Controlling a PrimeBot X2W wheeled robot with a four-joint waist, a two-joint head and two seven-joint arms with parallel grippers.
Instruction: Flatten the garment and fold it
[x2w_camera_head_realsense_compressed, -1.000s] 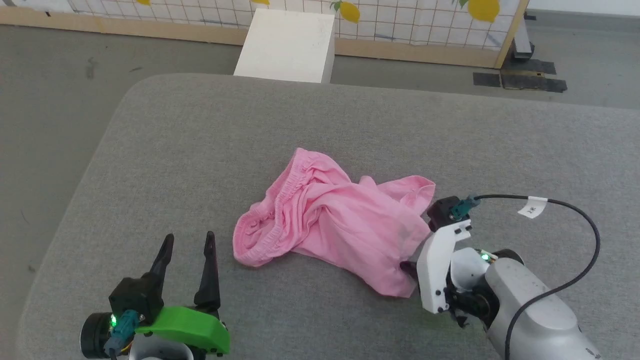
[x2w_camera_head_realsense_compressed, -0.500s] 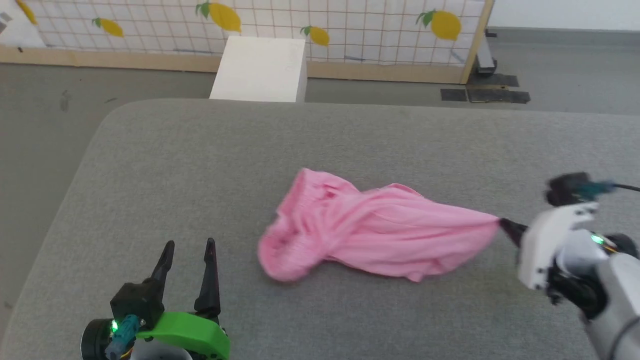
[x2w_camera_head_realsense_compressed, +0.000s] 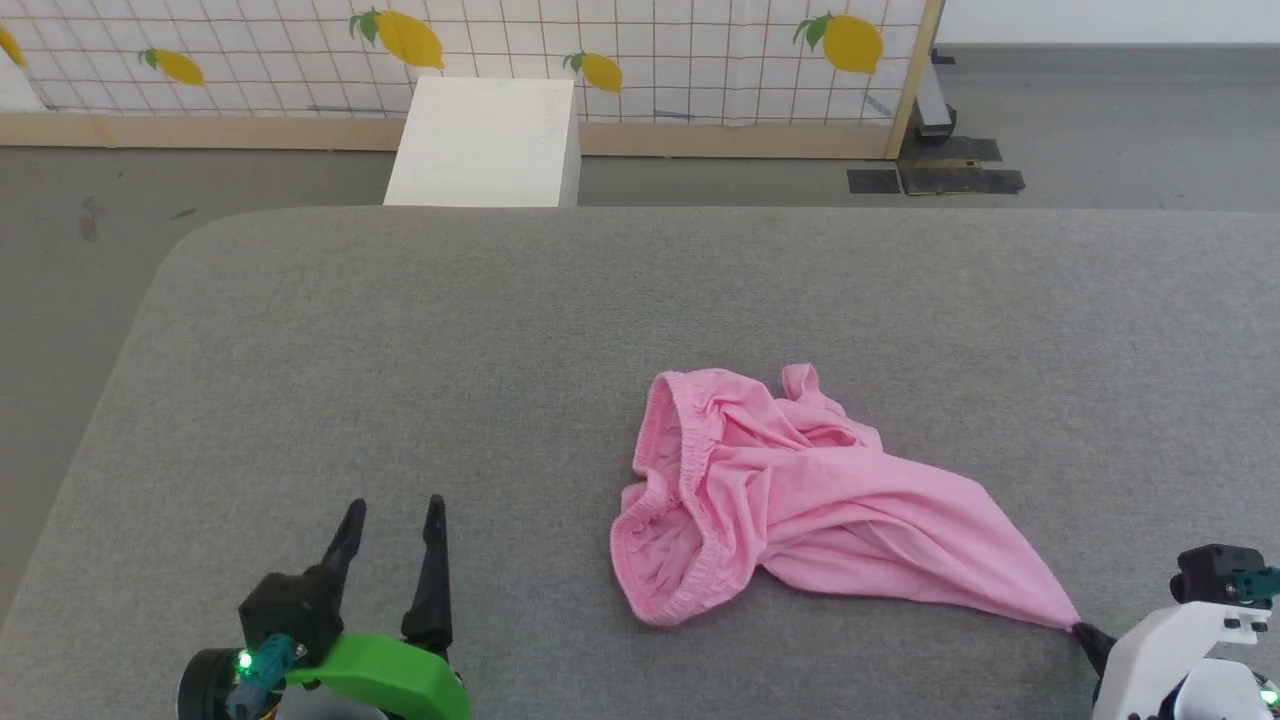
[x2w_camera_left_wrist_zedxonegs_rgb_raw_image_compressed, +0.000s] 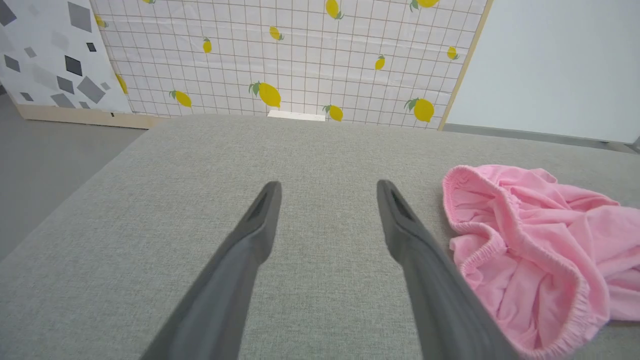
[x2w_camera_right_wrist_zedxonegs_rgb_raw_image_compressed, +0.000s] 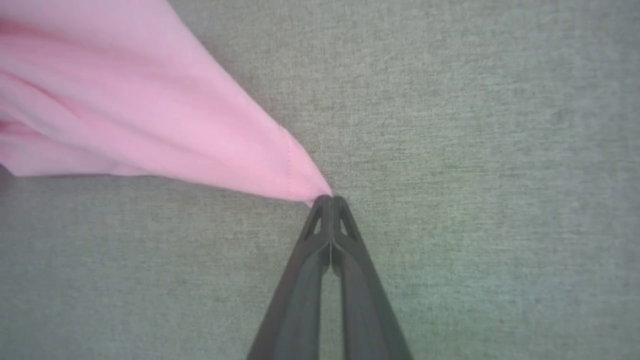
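On the grey desk (x2w_camera_head_realsense_compressed: 300, 350), a white box (x2w_camera_head_realsense_compressed: 480, 140) behind it, my right fingers (x2w_camera_head_realsense_compressed: 1088, 636) pinch the pink garment (x2w_camera_head_realsense_compressed: 800, 500) by a corner, my left fingers (x2w_camera_head_realsense_compressed: 432, 570) spread empty near its gathered edge.

Grey fabric-covered worktop (x2w_camera_head_realsense_compressed: 400, 330) with rounded corner, grey floor (x2w_camera_head_realsense_compressed: 70, 220) beyond, white box (x2w_camera_head_realsense_compressed: 485, 140), lemon-printed grid screen (x2w_camera_head_realsense_compressed: 650, 40) in wooden frame, pale wall (x2w_camera_left_wrist_zedxonegs_rgb_raw_image_compressed: 550, 65).

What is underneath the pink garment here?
The garment lies on the grey fabric surface, one corner pinched in the shut right pincer. Anything beneath its bunched folds is hidden.
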